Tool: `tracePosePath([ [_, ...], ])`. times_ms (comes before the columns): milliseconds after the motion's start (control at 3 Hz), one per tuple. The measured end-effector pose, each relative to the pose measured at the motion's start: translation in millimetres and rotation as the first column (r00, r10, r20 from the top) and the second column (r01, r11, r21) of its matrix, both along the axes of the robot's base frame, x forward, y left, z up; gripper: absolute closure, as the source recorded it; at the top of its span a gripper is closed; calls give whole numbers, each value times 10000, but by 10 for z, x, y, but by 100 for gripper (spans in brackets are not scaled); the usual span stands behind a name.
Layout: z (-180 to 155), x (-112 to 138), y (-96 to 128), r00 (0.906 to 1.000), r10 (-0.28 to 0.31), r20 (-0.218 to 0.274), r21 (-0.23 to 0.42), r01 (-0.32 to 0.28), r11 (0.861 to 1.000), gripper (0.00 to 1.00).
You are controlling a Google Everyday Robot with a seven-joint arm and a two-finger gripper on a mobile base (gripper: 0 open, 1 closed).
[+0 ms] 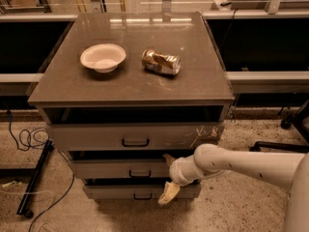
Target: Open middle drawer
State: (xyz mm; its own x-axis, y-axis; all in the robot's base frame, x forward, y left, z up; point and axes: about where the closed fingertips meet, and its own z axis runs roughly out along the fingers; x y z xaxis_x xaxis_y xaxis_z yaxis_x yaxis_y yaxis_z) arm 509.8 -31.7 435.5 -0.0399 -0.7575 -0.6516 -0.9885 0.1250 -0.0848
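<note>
Gripper (168, 176) at right of middle drawer (104, 169); bowl (103, 57), can (161, 62) atop cabinet (145, 88).

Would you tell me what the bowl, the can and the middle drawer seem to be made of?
Bowl: probably matte white plastic or paper. Can: thin metal, shiny and crumpled. Middle drawer: likely painted metal, grey front. The pincer sits at its right end.

— What sits on the cabinet top (198, 83)?
— A bowl (103, 57) on the left, and a can (161, 62) on its side to the right of it, apart.
— And underneath?
— Three drawers are stacked: top drawer (96, 137), middle drawer (111, 168), bottom drawer (116, 192). The gripper (169, 177) is before the middle drawer, right of its handle (139, 173). The arm (251, 164) reaches in from the right. Cables (26, 139) lie on the floor to the left.
</note>
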Motion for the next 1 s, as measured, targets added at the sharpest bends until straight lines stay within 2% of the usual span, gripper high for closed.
tracePosePath([
  [1000,0,0,1,10000,1,-1,1,-1,10000,73],
])
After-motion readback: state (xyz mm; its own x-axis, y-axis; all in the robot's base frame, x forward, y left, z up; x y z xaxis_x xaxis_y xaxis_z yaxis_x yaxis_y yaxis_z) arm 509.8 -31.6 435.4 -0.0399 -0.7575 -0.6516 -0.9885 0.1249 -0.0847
